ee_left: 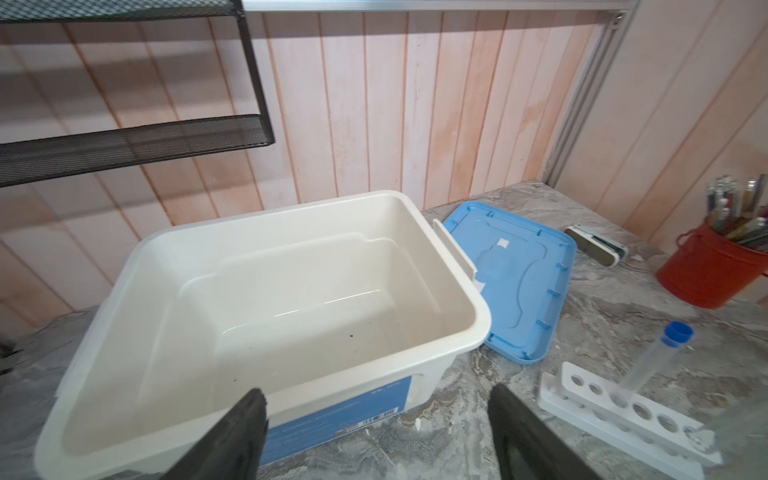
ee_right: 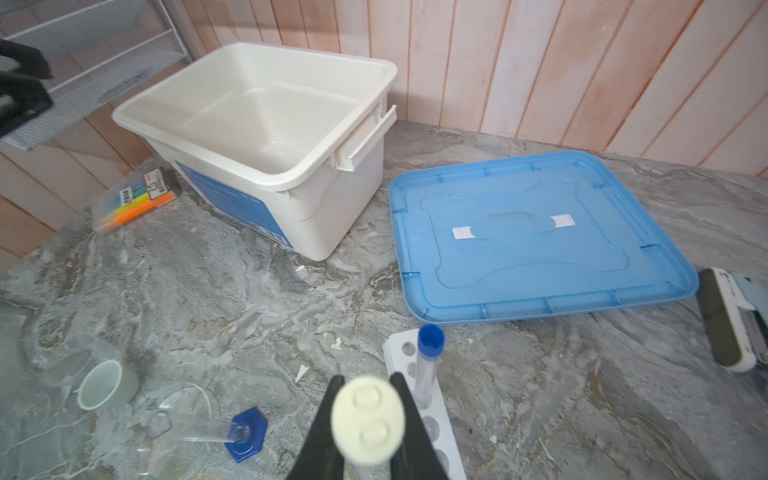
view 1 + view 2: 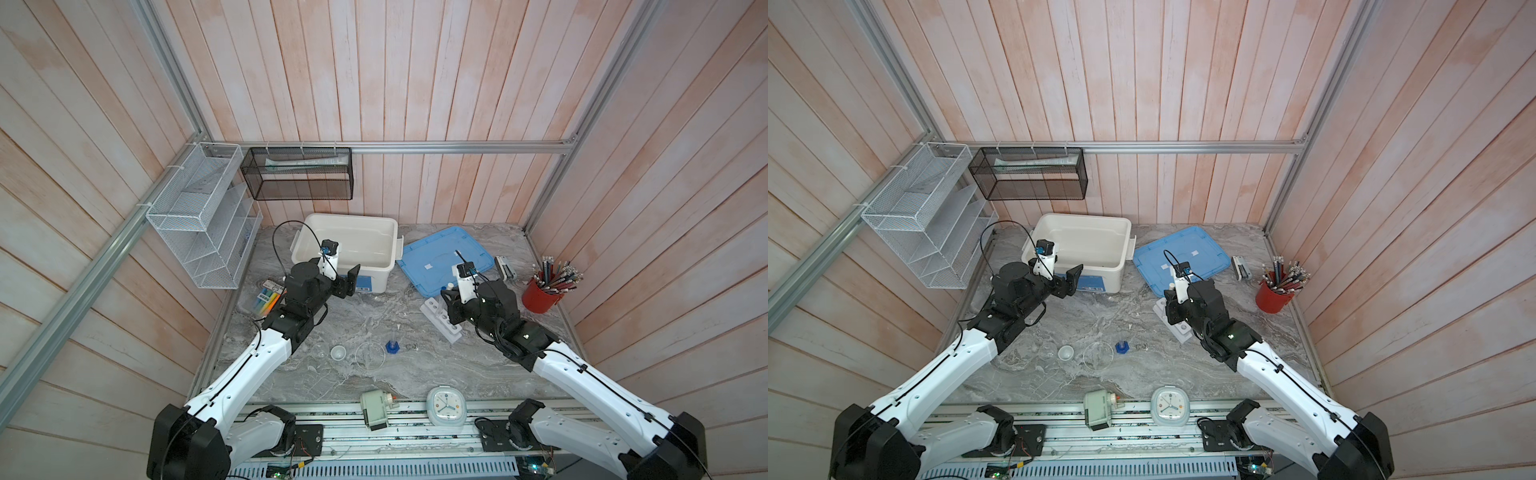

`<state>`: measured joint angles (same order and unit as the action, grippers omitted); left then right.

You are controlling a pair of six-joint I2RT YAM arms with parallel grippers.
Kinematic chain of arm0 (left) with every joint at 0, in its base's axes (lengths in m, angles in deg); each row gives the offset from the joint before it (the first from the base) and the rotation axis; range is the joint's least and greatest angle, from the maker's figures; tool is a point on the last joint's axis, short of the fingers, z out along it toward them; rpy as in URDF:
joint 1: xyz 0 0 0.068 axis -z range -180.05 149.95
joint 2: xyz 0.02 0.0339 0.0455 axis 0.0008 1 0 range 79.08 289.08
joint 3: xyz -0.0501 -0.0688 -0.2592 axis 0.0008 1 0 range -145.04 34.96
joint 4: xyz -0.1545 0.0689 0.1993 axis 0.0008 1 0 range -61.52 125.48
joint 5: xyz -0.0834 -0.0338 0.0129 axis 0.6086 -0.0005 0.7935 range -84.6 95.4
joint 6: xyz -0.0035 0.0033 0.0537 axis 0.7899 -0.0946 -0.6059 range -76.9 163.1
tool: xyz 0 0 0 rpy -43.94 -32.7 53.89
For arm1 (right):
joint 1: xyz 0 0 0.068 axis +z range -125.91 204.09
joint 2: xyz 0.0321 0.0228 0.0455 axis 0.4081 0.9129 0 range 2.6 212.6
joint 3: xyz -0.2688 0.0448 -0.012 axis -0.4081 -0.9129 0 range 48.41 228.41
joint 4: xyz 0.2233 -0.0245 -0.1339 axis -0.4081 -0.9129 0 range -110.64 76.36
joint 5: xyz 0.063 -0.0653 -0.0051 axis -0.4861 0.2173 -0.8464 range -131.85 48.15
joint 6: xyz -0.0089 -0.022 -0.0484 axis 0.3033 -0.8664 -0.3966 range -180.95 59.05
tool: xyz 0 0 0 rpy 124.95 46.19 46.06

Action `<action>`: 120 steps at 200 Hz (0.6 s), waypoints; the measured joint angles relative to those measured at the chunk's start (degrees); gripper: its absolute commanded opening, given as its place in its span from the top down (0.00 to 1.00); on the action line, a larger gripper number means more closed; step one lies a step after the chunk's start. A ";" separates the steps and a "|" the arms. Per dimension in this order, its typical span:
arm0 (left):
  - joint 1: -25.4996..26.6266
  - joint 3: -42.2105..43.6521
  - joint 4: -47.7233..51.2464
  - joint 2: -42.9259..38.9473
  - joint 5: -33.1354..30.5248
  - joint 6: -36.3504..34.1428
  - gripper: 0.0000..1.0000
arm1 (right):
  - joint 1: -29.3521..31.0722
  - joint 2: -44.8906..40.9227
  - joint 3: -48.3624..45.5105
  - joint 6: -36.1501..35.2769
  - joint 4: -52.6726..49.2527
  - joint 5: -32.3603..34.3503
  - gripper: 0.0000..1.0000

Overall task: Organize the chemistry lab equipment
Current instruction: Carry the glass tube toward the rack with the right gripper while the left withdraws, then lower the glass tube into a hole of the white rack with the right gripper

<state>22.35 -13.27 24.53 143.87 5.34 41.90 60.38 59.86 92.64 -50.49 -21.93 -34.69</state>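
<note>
Item in hand: white-capped tube (image 2: 368, 419), clear body, clamped just under its cap by the right gripper (image 2: 366, 380).
Location: directly above the white rack (image 2: 392, 352), which lies on the marble table (image 3: 374, 316) near a corner of the blue lid (image 2: 540, 241).
Tube axis: the cap faces the wrist camera end-on, so the long axis appears tilted, cap up and closed end down and away from the camera. The lower body is mostly hidden.
Rack axis: the row of holes runs diagonally in both top views, from the lid's corner toward the robot's side.
Neighbour: blue-capped tube (image 2: 430, 338), upright in a hole near the rack's far end, just beside the held tube.
Step, as judged: seating the tube in a free hole.
Handling: bring the axis plumb, centre the closed end over an empty hole, lower straight, avoid the neighbour, and release only once the tube is seated.
Left gripper (image 1: 376, 392): jaws spread wide, empty, at the near wall of the white bin (image 1: 482, 320), well apart from the rack.
Unsorted stock: clear dish (image 3: 370, 355), small cup (image 3: 338, 352) and blue-based cylinder (image 2: 245, 434), loose on the table.
</note>
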 measured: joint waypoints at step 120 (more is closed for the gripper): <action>-0.15 3.56 -8.83 -4.48 2.82 -2.32 0.18 | -1.38 -0.96 -7.98 2.16 7.74 8.61 0.95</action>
<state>22.19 -9.71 15.70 139.39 8.16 39.59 59.01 58.90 84.66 -48.33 -14.20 -26.08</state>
